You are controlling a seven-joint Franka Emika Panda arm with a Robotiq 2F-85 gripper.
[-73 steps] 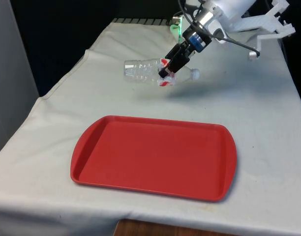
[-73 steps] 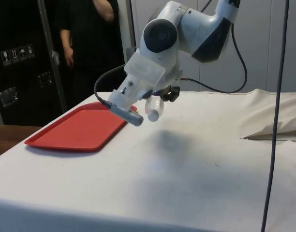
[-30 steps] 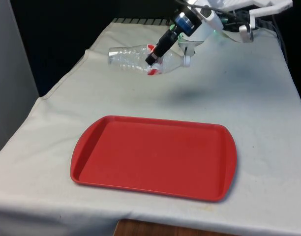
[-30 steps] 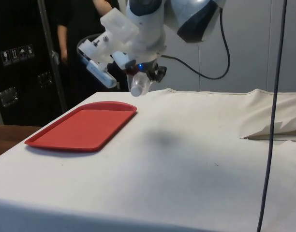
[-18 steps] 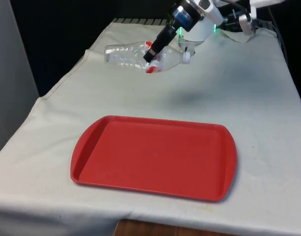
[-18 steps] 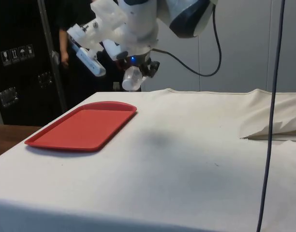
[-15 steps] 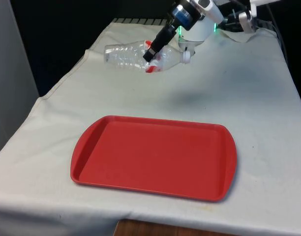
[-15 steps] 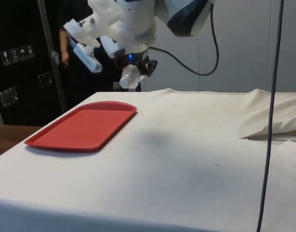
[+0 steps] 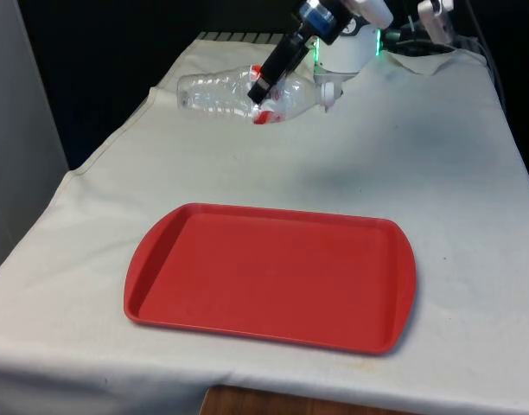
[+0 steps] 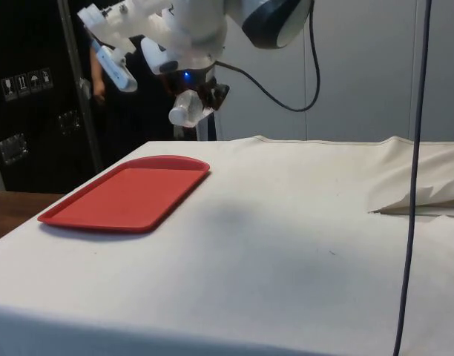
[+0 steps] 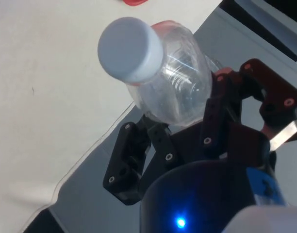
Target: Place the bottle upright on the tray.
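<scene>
A clear plastic bottle (image 9: 230, 93) with a red label and a white cap (image 9: 330, 92) hangs lying nearly level, high above the far part of the table. My gripper (image 9: 263, 90) is shut on the bottle at its label. In the side view the bottle (image 10: 188, 110) points its cap towards the camera, above the far end of the red tray (image 10: 123, 194). The wrist view has the bottle's cap (image 11: 130, 48) and shoulder sticking out beyond the black fingers (image 11: 133, 159). The red tray (image 9: 273, 275) lies flat at the near side of the table, bare.
The white cloth (image 9: 437, 173) covers the table, with a fold (image 10: 420, 199) at the side view's right. A person (image 10: 123, 67) stands behind the table by the dark cabinets.
The gripper has lifted the bottle higher off the table and carried it a little towards the front view's left. The bottle stays nearly level in the grip.
</scene>
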